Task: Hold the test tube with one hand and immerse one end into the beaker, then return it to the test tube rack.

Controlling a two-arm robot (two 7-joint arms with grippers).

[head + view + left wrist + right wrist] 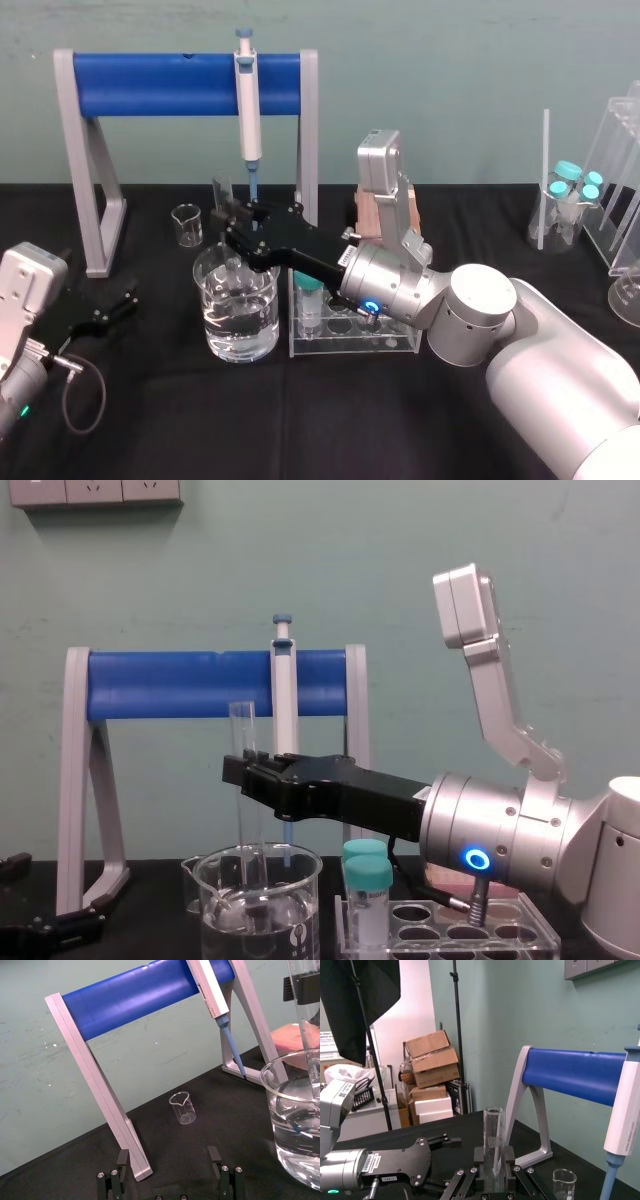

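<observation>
1. Over the beaker, the right tool is clamped on the upper part of the test tube. It holds the tube upright with the round end down inside the beaker, apparently in the water.
2. Thin, smooth glass: judged light, stiff, brittle and slick when wet, so a gentle hold high on the dry wall suits it.
3. Just right of the beaker stands the test tube rack.
4. Left of the beaker, the left tool sits open, low over the worktop.
</observation>
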